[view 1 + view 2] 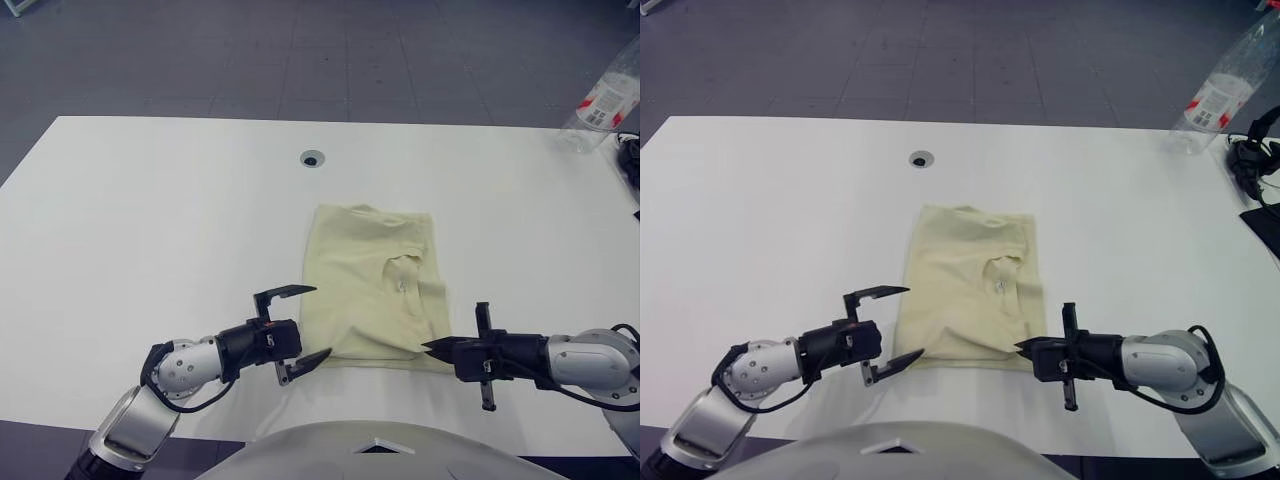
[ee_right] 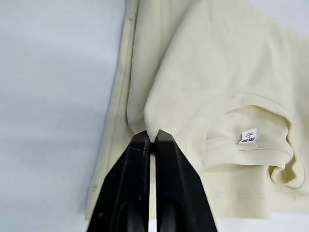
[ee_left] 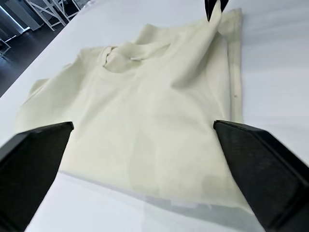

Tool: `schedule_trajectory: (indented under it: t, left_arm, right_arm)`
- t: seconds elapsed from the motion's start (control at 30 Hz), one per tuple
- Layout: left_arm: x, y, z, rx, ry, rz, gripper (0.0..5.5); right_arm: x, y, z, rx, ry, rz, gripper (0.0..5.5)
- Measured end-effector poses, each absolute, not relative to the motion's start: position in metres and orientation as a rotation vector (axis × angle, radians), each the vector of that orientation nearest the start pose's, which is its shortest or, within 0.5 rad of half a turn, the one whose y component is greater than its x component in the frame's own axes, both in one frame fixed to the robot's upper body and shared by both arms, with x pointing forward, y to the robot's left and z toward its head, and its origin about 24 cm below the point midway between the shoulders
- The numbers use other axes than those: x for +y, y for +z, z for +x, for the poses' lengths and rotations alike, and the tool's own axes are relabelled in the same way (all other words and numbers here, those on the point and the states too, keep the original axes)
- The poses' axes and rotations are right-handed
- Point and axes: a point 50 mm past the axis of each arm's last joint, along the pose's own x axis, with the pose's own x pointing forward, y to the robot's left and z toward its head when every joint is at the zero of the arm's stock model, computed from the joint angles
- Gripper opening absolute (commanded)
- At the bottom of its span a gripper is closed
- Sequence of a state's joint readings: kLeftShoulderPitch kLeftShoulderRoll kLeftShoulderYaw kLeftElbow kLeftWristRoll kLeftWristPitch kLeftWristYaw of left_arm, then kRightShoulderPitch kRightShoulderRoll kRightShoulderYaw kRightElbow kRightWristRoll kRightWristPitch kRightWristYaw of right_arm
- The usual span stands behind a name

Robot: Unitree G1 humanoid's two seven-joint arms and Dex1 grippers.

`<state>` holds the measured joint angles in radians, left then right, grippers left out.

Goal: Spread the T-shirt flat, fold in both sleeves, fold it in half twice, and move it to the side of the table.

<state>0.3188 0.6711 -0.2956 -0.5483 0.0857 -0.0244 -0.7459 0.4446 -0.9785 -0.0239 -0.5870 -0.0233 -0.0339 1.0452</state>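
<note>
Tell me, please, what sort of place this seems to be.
Probably an office or lab: the T-shirt lies on a white desk with a cable port, grey floor tiles beyond, a plastic bottle at its corner.

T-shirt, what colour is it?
Pale yellow, plain, with no pattern. The T-shirt shows best in the right wrist view.

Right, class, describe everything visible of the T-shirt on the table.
The T-shirt is pale yellow, knit-looking cloth, folded into a rectangle, lying on the white table near its front edge. Its neckline and a white label show on top. The right gripper, jaws shut, pinches its near right corner; the left gripper, jaws open, hangs at the near left corner.
</note>
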Motion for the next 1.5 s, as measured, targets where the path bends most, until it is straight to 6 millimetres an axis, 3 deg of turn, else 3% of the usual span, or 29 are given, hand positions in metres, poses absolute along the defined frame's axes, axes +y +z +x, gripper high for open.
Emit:
schedule_trajectory:
  t: [0.5,1.13,1.5]
  left_arm:
    - [0.136,0.057,0.15,0.118,-1.198,0.733,5.4]
    - [0.13,0.074,0.141,0.044,-1.226,0.706,5.4]
    - [0.131,0.072,0.138,0.063,-1.234,0.703,5.4]
  right_arm:
    - [-0.228,0.112,0.143,0.411,1.206,-0.768,0.03]
    - [-0.243,0.099,0.131,0.519,1.222,-0.862,0.03]
    - [-0.242,0.083,0.129,0.587,1.286,-0.95,0.03]
